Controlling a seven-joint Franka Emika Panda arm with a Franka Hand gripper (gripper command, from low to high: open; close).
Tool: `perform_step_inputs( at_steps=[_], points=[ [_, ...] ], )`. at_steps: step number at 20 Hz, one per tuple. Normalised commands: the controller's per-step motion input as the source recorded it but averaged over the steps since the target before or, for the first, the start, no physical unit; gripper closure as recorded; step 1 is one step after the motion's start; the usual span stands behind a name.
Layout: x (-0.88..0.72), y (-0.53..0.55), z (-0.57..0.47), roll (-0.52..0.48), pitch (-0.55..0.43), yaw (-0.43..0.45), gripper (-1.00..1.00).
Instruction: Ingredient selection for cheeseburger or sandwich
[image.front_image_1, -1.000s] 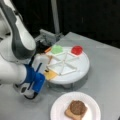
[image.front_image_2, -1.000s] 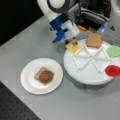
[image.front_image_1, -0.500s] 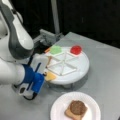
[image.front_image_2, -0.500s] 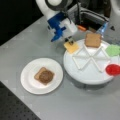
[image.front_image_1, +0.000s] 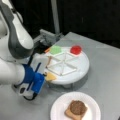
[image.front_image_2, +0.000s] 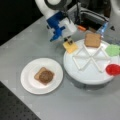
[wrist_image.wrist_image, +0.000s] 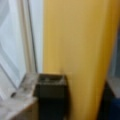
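My gripper (image.front_image_2: 69, 40) is at the rim of the white divided tray (image.front_image_2: 87, 75), shut on the yellow cheese square (image.front_image_2: 70, 46). In a front view the cheese (image.front_image_1: 50, 76) sticks out over the tray's (image.front_image_1: 77, 72) near edge, next to the gripper (image.front_image_1: 46, 76). The wrist view is filled by the cheese (wrist_image.wrist_image: 80, 50), with one dark finger (wrist_image.wrist_image: 51, 91) in front of it. A tan bread square (image.front_image_2: 92, 40), a green piece (image.front_image_2: 113, 50) and a red disc (image.front_image_2: 113, 69) lie on the tray's rim. On the white plate (image.front_image_2: 28, 82) a dark patty on bread (image.front_image_2: 44, 76) forms the sandwich (image.front_image_1: 76, 109).
A metal post (image.front_image_1: 55, 17) and grey fixtures (image.front_image_1: 47, 37) stand behind the tray. The grey table (image.front_image_1: 105, 55) ends at a dark perforated surface (image.front_image_2: 15, 110) in a front view's bottom left. The arm's white links (image.front_image_1: 17, 40) hang over the tray's left side.
The arm has shifted slightly at the tray's edge. The cheese square stays at the rim in the gripper; the plate and the other pieces have not moved.
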Motion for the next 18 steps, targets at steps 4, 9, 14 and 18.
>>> perform_step_inputs(
  at_steps=[4,9,14,18],
  points=[
    [0.38,-0.51,0.02,0.07,0.094,0.08,1.0],
    [0.5,-0.6,0.04,0.103,0.145,0.062,1.0],
    [0.63,-0.61,0.03,0.152,0.149,0.064,1.0],
    [0.67,-0.52,0.08,0.199,0.149,0.081,1.0]
  ],
)
